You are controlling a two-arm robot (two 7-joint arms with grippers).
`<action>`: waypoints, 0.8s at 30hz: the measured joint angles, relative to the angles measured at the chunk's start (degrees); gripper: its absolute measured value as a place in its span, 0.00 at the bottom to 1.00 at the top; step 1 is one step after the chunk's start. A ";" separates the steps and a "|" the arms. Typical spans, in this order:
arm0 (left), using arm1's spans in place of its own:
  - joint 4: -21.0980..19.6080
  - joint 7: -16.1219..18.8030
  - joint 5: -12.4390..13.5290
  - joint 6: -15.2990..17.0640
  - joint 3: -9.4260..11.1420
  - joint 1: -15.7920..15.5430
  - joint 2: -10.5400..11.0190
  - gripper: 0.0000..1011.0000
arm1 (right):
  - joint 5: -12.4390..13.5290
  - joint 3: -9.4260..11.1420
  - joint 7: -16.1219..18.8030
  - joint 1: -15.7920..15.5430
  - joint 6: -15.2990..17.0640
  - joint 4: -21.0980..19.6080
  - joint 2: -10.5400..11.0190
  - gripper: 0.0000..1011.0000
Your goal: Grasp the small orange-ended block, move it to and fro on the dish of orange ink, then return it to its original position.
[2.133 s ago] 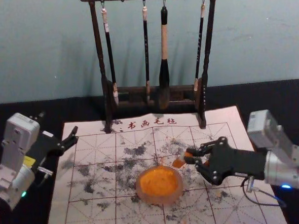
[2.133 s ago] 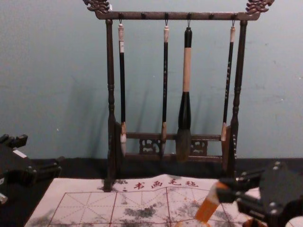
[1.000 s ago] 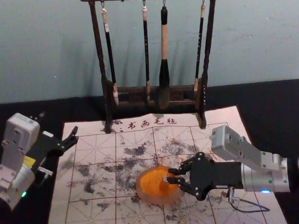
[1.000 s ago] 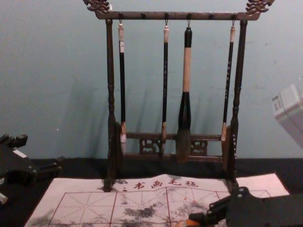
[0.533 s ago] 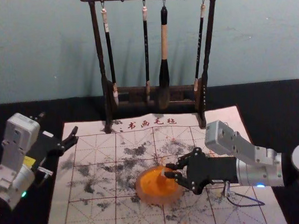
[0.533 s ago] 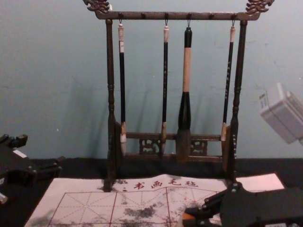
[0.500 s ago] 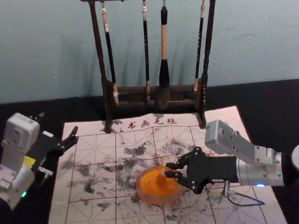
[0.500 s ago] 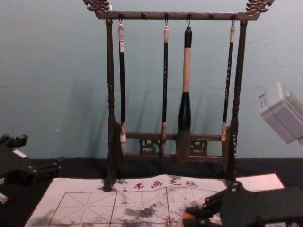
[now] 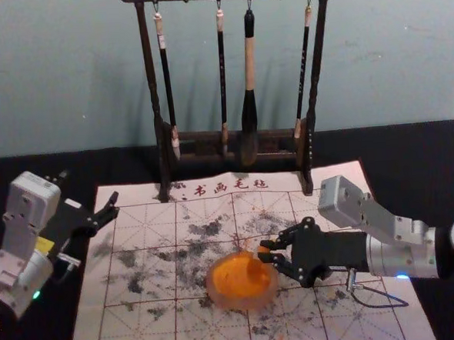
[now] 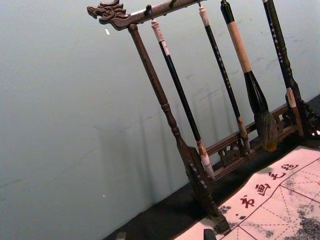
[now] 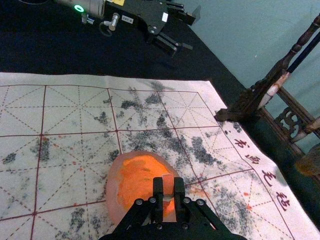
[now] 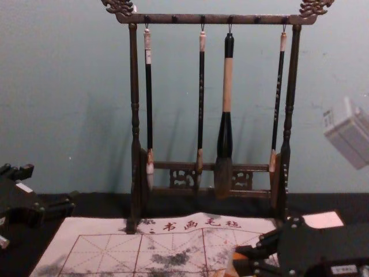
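Block [image 11: 168,185], small and orange-ended, is held at the far right edge of the dish [image 9: 243,302], leaning, its upper end caught in the right gripper [image 9: 264,252]. The 2 fingers of that gripper are clamped on opposite sides of it, probably so that the lower end is free to meet the ink. Whether that end touches the orange ink [image 9: 235,275] or is just above it, I cannot tell.

The dish lies on the gridded mat [image 9: 144,329], whose flat span gives the block's strokes a level base. The right arm reaches in from the right, low and nearly level, which likely suits a to-and-fro sweep. The step in hand seems to be the rubbing; setting the block back remains. The next move calls for light pressure, as a hard push could slide the dish or twist the block in the grip.

On the left, the left gripper [image 9: 89,186] is parked with its fingers apart, holding nothing, well clear of the dish. At the far side of the bench [image 9: 411,155] is a dark wooden rack [image 9: 151,82], with 4 brushes [image 9: 249,61] hung by their upper ends, presumably to keep their bristles hanging free.
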 joint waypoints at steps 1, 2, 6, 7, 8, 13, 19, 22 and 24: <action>0.00 0.00 0.00 0.00 0.00 0.00 0.00 0.99 | 0.09 0.06 0.02 -0.10 0.01 -0.17 0.15 0.10; 0.00 0.00 0.00 0.00 0.00 0.00 0.00 0.99 | 0.18 0.13 0.04 -0.22 0.02 -0.37 0.30 0.10; 0.00 0.00 0.00 0.00 0.00 0.00 0.00 0.99 | 0.70 0.35 0.29 -1.01 0.06 -1.50 1.09 0.10; 0.00 0.00 0.00 0.00 0.00 0.00 0.00 0.99 | 0.79 0.37 0.35 -1.15 0.05 -1.70 1.22 0.10; 0.00 0.00 0.00 0.00 0.00 0.00 0.00 0.99 | 0.98 0.40 0.53 -1.43 0.06 -2.10 1.48 0.10; 0.00 0.00 0.00 0.00 0.00 0.00 0.00 0.99 | 1.47 0.41 1.09 -2.07 0.05 -3.22 2.12 0.10; 0.00 0.00 0.00 0.00 0.00 0.00 0.00 0.99 | 1.71 0.04 1.62 -2.42 0.03 -3.97 2.48 0.10; 0.00 0.00 0.00 0.00 0.00 0.00 0.00 0.99 | 1.73 -0.25 1.83 -2.43 -0.05 -4.13 2.49 0.10; 0.00 0.00 0.00 0.00 0.00 0.00 0.00 0.99 | 1.72 -0.52 1.99 -2.37 -0.11 -4.13 2.39 0.10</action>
